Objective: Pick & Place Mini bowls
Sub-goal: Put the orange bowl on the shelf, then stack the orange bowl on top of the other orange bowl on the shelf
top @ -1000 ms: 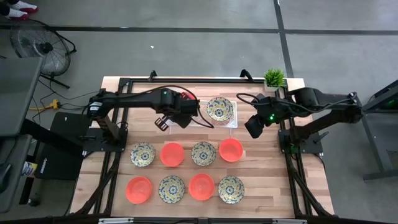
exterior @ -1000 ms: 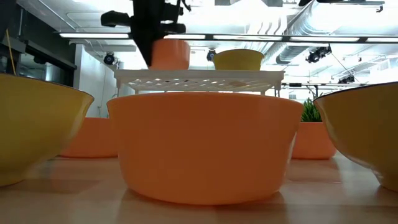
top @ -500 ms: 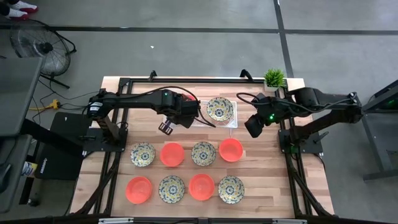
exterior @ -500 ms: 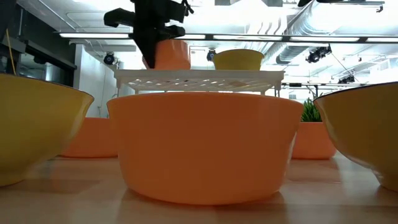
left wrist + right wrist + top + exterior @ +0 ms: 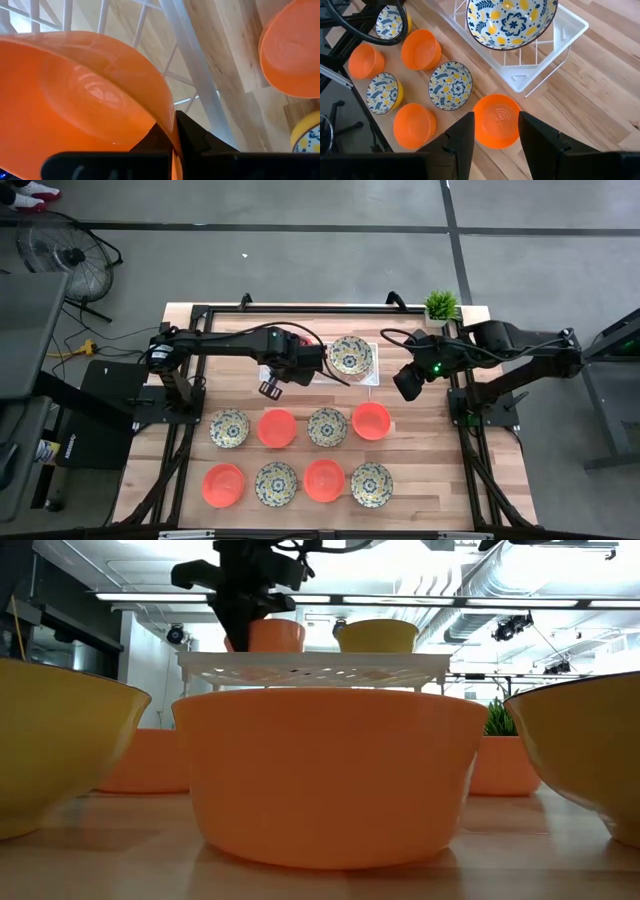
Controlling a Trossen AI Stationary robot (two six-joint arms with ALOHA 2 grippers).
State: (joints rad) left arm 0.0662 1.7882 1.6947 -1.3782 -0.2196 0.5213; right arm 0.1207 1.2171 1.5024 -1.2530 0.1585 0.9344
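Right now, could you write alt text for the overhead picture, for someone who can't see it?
The left gripper holds an orange bowl over a white tray containing one floral bowl. Eight more bowls sit in two rows below; the right gripper waits, open, beside the tray.

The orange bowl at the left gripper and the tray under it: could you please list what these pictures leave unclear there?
- High view: the orange bowl is hidden under the left gripper.
- Left wrist view: the bowl fills about the left half of the picture and is cut off by its edges, hiding most of the white tray.
- Low view: whether the bowl rests on the tray or hangs just above it; the tray's rim hides the bowl's base.
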